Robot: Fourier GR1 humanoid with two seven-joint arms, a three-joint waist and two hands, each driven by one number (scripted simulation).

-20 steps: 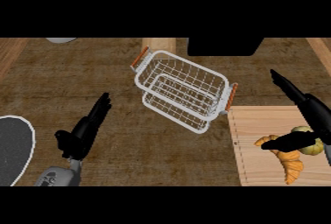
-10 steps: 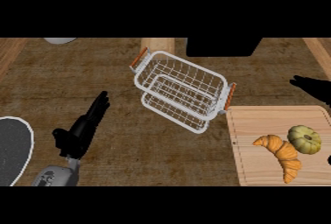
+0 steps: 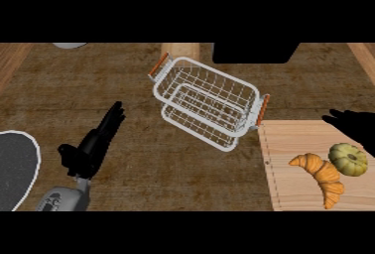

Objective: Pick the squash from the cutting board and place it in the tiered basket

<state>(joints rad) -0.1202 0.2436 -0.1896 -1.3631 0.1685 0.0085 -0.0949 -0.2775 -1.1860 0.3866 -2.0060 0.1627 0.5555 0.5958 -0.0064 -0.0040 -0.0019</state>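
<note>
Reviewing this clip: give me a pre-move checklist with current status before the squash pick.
1. Squash on the cutting board: ok.
2. Squash unobstructed from above: ok, though the croissant lies right beside it; touching or not, cannot tell.
3. Right robot hand near the squash: ok, above the board's far right corner, holding nothing.
4. Right robot hand open for the grasp: cannot tell.
5. Tiered basket free to receive: ok, nothing shows inside.
6. Left robot hand out of the way: ok, open at left.
</note>
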